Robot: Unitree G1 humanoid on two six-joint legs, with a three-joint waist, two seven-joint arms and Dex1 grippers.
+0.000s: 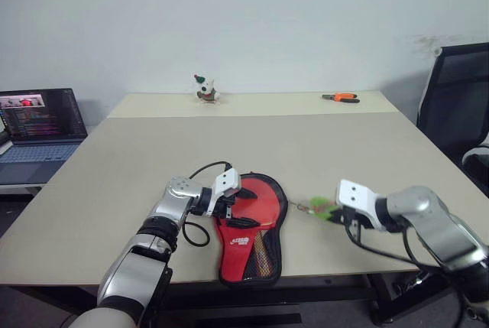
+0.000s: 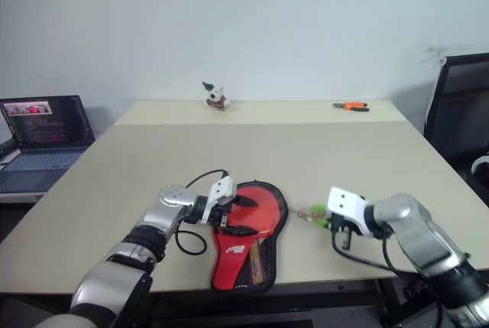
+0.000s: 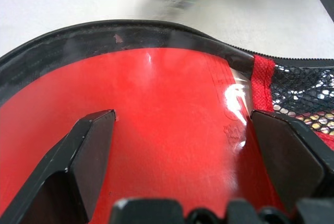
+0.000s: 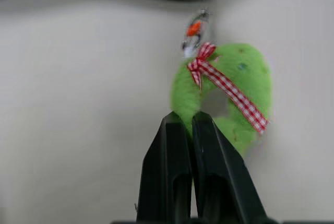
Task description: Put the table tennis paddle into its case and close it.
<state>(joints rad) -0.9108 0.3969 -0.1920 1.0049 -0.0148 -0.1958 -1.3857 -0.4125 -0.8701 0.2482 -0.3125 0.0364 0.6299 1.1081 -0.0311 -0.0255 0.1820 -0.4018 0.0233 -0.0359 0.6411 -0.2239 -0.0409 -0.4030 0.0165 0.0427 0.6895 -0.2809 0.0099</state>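
low in the centre of the frame the table tennis paddle (image 1: 256, 209) lies inside its case (image 1: 248, 267) on the worktop (image 1: 321, 144), left fingers (image 3: 88, 151) spread wide over its red face, right fingers (image 4: 177, 166) pinched together touching the green charm (image 4: 229, 93).

Silver arms, black joint rings, looping black cables; white wrist housings; black wedge jaws on left gripper (image 1: 228, 207), right gripper (image 4: 190, 125).

Red paddle (image 1: 256, 204) inside open case (image 1: 248, 271)
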